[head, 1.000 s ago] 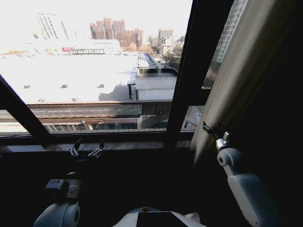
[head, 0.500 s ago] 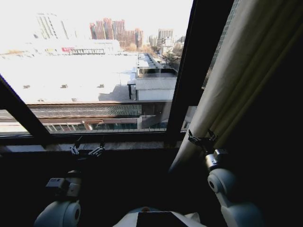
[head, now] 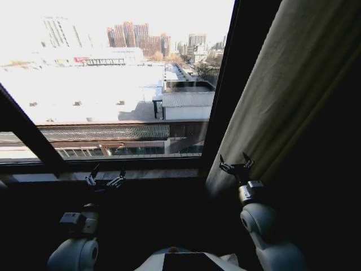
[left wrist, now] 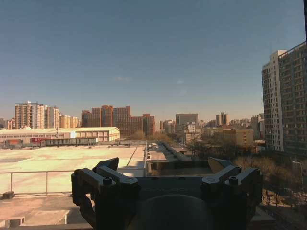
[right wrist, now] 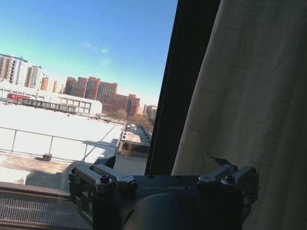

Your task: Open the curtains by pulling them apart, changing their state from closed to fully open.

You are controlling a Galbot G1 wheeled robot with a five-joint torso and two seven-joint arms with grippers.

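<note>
One tall, sheer cream fabric curtain panel with long vertical pleats hangs gathered at the window's 3 o'clock side. It slants from 1 o'clock down toward 6 o'clock, its lower edge bunched low near the sill.

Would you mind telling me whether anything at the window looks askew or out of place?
The curtain on the right hangs slanted, its lower edge swung inward toward the dark window frame rather than falling straight. The right gripper sits open at that edge. The left gripper is open by the sill.
</note>
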